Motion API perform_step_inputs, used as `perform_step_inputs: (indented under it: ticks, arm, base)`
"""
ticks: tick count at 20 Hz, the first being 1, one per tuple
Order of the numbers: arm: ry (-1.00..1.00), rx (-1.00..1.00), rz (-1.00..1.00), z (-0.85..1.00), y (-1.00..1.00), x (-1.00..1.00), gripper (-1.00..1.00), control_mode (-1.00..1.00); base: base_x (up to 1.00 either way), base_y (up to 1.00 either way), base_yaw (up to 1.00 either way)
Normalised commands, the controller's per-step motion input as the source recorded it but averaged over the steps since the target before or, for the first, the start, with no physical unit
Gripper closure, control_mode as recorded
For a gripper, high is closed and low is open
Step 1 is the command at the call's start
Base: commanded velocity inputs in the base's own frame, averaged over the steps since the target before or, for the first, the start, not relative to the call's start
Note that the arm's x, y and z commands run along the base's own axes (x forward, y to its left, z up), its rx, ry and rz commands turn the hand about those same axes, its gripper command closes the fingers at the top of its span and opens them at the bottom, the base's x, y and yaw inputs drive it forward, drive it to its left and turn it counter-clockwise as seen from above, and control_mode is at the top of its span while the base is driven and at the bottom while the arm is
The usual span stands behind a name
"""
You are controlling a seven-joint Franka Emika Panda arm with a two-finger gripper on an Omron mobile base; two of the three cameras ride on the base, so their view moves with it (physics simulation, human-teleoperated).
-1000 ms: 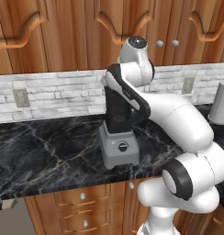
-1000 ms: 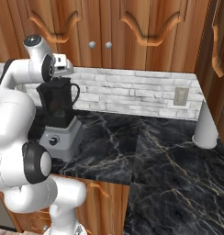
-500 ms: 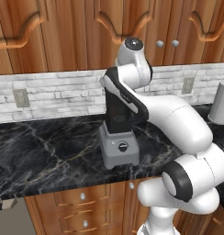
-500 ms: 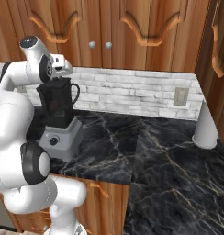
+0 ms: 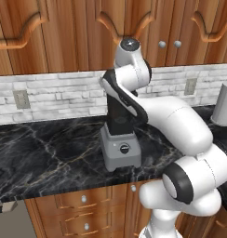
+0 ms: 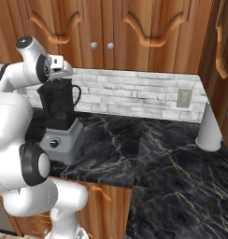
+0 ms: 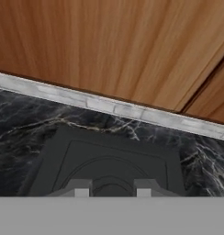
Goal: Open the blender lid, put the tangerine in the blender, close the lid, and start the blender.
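Black marble counter (image 6: 148,154) is carrying the blender (image 5: 120,144) against the tiled wall, and I am watching the hand view, where the lid (image 7: 109,160) is sitting square on the jar directly under my fingers (image 7: 109,189), which are standing wide apart, open, just above it.

Blender (image 5: 121,151) upright on counter (dark jar, grey base).
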Motion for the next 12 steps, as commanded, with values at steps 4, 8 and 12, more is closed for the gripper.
perform_step_inputs:
  ticks: [4, 8, 12]
  arm:
    - [0.0, 0.0, -0.01, -0.02, 0.0, 0.11, -1.0, -1.0]
    - [-0.03, 0.0, 0.0, 0.01, -0.04, 0.0, -1.0, -1.0]
    - [-0.02, 0.0, -0.03, 0.16, -0.04, -0.13, -1.0, -1.0]
  base:
    - [0.0, 0.0, 0.0]
    - [0.0, 0.0, 0.0]
    - [0.0, 0.0, 0.0]
